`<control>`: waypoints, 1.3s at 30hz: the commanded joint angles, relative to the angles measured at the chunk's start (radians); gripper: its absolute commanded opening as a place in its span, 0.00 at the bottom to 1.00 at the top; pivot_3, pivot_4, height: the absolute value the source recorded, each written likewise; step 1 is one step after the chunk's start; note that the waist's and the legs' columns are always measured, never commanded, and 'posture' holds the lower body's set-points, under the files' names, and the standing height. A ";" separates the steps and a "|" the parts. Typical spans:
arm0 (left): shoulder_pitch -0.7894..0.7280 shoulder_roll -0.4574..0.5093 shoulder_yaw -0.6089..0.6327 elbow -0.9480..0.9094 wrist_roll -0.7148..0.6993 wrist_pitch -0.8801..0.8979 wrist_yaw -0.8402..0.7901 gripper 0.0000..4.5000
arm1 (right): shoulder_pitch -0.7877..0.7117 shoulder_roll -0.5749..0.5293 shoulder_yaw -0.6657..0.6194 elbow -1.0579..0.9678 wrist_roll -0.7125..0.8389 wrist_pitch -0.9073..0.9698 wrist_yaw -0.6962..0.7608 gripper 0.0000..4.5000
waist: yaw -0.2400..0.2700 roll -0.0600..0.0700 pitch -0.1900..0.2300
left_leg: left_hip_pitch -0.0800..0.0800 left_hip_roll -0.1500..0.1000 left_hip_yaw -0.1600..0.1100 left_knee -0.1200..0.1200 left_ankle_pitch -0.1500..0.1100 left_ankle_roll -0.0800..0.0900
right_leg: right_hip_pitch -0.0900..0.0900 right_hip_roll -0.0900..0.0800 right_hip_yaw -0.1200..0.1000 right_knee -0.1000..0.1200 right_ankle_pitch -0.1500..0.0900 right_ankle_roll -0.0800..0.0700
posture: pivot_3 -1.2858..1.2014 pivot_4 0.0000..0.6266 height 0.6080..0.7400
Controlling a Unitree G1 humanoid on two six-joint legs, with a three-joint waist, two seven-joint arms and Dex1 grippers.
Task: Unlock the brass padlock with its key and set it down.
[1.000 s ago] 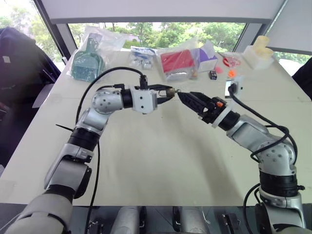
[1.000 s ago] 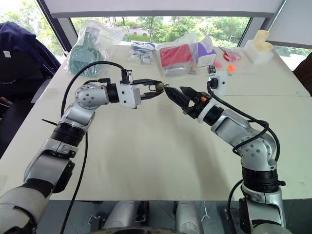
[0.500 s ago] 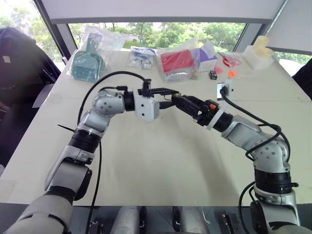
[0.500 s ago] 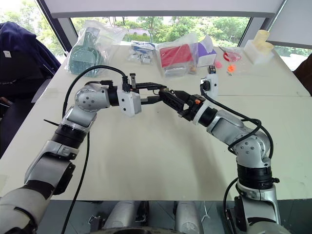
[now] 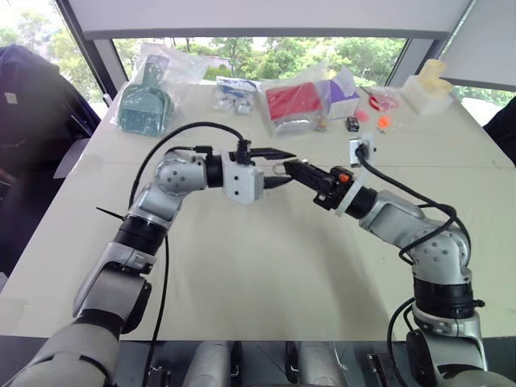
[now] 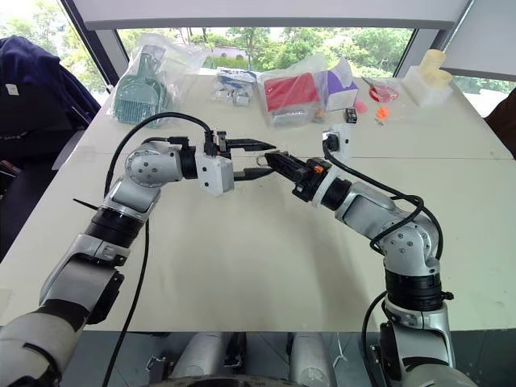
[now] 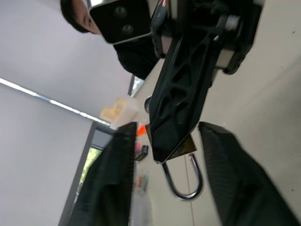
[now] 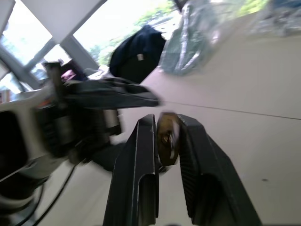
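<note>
Mid-handover, I'd say: the brass padlock sits pinched in my right gripper, jaws narrow on its body, shackle hanging free in the left wrist view. Shackle looks closed, so I judge unlocking and set-down are both left. I can't find the key. My left gripper has jaws spread wide either side of the right fingertips, not gripping. Both arms reach inward, meeting mid-air above the table. Bagged items lie along the far edge.
</note>
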 commanded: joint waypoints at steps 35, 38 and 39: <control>-0.061 -0.102 0.140 0.109 -0.211 0.506 -0.078 0.99 | -0.017 0.072 -0.074 -0.069 0.081 0.006 -0.078 0.12 | 0.000 0.000 0.000 | 0.000 0.000 -0.001 0.000 0.000 0.000 | 0.000 0.001 0.000 0.000 0.000 0.000 | 0.52 0.24 1.00; -0.085 -0.126 0.152 0.152 -0.207 0.490 -0.063 0.99 | -0.005 0.078 -0.066 -0.083 0.096 0.012 -0.088 0.12 | 0.001 0.000 0.000 | 0.000 0.000 -0.001 0.000 0.000 0.000 | 0.000 0.001 0.000 0.000 0.000 0.000 | 0.52 0.24 1.00; -0.092 -0.133 0.154 0.161 -0.206 0.484 -0.062 0.99 | 0.000 0.080 -0.063 -0.089 0.099 0.014 -0.090 0.12 | 0.001 0.000 0.000 | 0.000 0.000 -0.001 0.000 0.000 0.000 | 0.000 0.001 0.000 0.000 0.000 0.000 | 0.52 0.24 1.00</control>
